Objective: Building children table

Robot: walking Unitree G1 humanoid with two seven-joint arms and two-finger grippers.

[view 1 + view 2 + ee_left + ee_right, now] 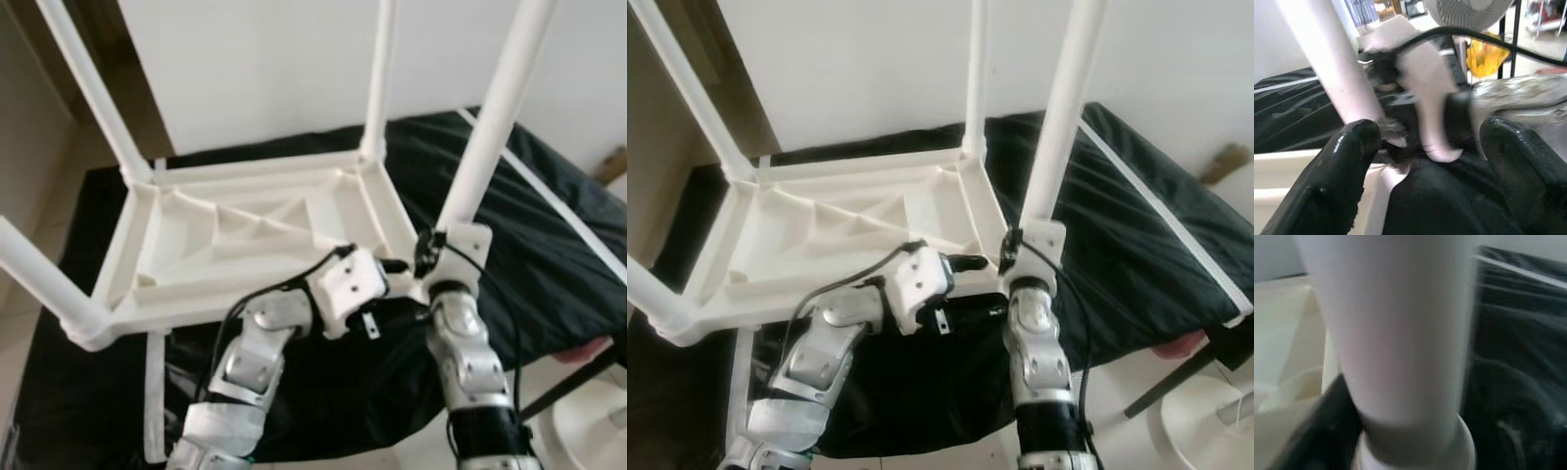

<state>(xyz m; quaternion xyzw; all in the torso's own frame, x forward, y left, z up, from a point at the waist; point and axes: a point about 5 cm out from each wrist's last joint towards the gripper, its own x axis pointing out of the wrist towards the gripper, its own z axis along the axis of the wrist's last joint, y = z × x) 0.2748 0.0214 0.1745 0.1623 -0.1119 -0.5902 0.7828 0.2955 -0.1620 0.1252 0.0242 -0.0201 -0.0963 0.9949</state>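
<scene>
An upturned white children's table (245, 235) lies on a black-covered bed (549, 255) as the robot's right hand (431, 257) grips its near leg (490, 137) and the left hand (392, 266) hovers close by, where a skewed push could jam the socket.

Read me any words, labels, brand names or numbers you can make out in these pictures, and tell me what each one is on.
None: no readable text in any view.
The upturned white table, its white legs and the black cloth under it bear no print.
The left claw and right claw show no legible marking.
The background clutter by the fan in the left wrist view is too blurred to read.
</scene>
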